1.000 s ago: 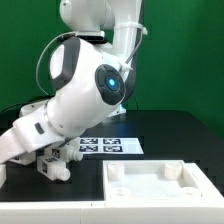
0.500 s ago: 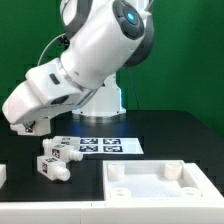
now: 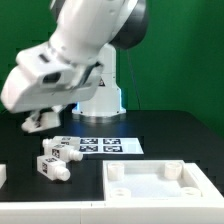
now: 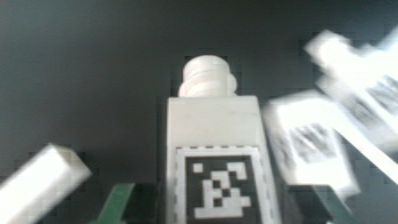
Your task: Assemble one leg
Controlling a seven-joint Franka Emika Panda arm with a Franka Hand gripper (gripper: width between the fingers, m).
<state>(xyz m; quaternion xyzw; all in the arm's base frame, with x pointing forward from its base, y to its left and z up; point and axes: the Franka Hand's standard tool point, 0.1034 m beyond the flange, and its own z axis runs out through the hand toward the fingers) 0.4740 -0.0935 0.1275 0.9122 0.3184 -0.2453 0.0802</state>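
In the wrist view a white leg (image 4: 217, 130) with a black-and-white tag stands between my green fingers (image 4: 121, 205), its rounded tip pointing away. My gripper (image 4: 217, 205) is shut on it. In the exterior view the gripper (image 3: 40, 120) hangs well above the table at the exterior view's left, with the white leg (image 3: 42, 119) in it. Three more legs (image 3: 60, 150) (image 3: 52, 168) lie on the black table below it. The square panel (image 3: 160, 185) with corner sockets lies at the front right.
The marker board (image 3: 105, 145) lies flat behind the loose legs. Another white piece (image 3: 3, 175) shows at the left edge. The arm's white base (image 3: 100, 100) stands at the back. In the wrist view, blurred legs (image 4: 338, 90) (image 4: 45, 180) lie on the right, and a plain white block on the left.
The gripper was down at the table among the legs one second ago. It has risen steadily since, and the arm has swung up and back. The three legs on the table have stayed put.
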